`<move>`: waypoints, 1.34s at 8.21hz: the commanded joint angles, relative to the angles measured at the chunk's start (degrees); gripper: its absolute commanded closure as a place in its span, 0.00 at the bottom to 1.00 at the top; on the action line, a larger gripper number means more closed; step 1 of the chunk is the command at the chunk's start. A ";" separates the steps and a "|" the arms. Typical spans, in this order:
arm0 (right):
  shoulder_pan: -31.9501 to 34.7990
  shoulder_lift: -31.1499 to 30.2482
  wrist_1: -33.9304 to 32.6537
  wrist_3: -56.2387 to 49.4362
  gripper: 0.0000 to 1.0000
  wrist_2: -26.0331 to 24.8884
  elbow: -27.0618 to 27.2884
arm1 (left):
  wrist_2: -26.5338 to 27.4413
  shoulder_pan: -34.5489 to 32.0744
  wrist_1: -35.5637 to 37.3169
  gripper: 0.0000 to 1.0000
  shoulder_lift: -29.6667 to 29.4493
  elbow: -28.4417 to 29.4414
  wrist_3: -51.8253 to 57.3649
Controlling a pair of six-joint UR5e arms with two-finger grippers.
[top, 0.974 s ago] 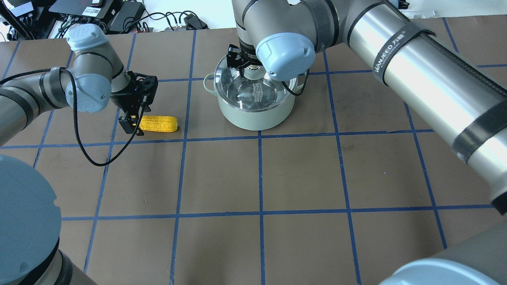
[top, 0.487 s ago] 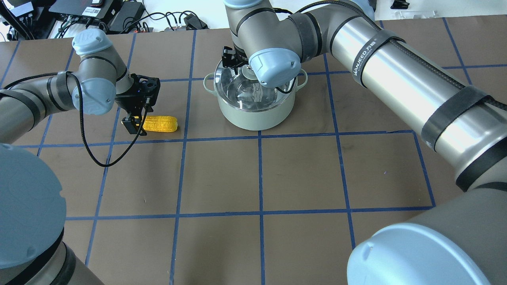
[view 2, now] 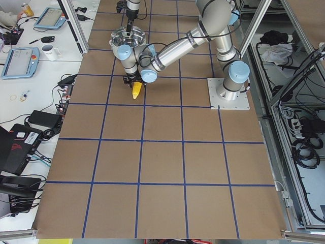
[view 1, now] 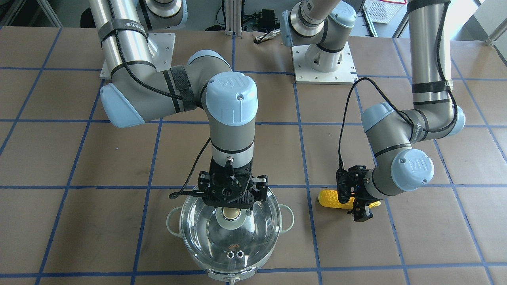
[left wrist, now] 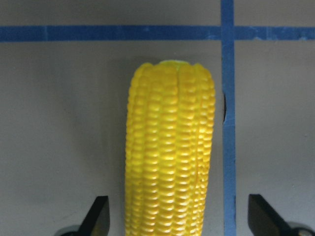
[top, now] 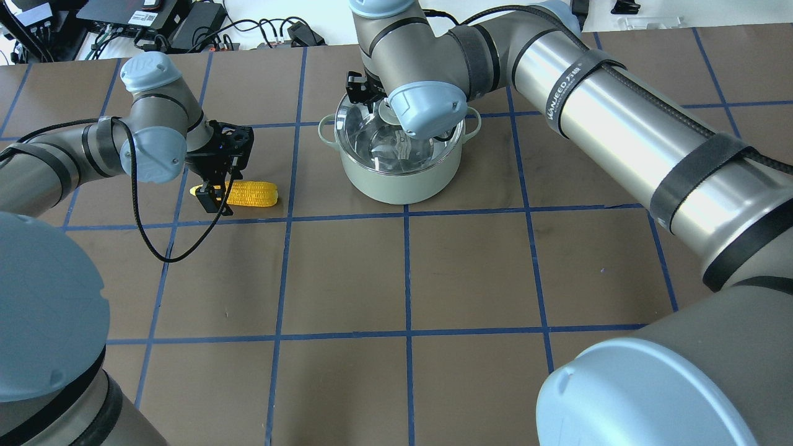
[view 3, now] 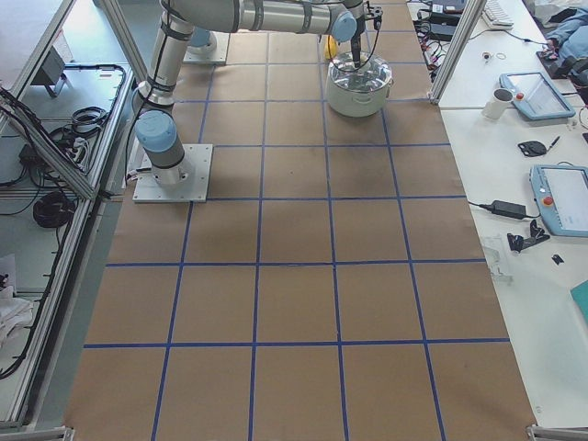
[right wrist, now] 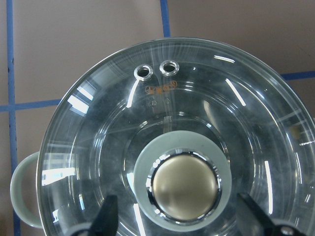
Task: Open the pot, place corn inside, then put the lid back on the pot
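While the lid sits seated on the pot, the right gripper hangs straight down over its centre; in the right wrist view its two fingertips stand spread to either side of the beige-gold knob, with a clear gap on both sides, so nothing is gripped. That knob rests on a pale green base in the middle of the clear glass dome; the two small metal vent rings lie on the far side of the dome from the gripper; one mint loop handle peeps out at the edge of the picture. From the front-facing camera the right gripper is seen just above the knob, and the shiny steel inside shows through the glass.

Out on the brown table, on the robot's left of the pot and apart from it, the corn lies flat, just beside a blue tape line. The left gripper is lowered over the tapered end of the cob; in the left wrist view the corn runs up between its fingers, which are parted wide and touch neither side; the blunt end points away from the camera, toward the pot.
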 commanded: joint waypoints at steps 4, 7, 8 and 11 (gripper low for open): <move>-0.19 -0.07 -0.31 -2.74 0.78 0.37 -0.03 | 0.60 0.00 0.18 1.00 0.44 0.35 2.70; -0.19 -0.16 -0.31 -2.32 0.77 0.37 0.05 | 2.79 -0.26 -0.17 1.00 5.69 0.53 0.78; -0.19 -0.16 -0.31 -1.97 0.76 0.37 0.05 | 2.97 -0.27 -0.51 1.00 8.51 0.70 -0.80; -0.10 -0.07 -0.22 -1.88 0.16 0.46 0.14 | 2.97 -0.26 -0.43 1.00 10.90 0.79 -0.90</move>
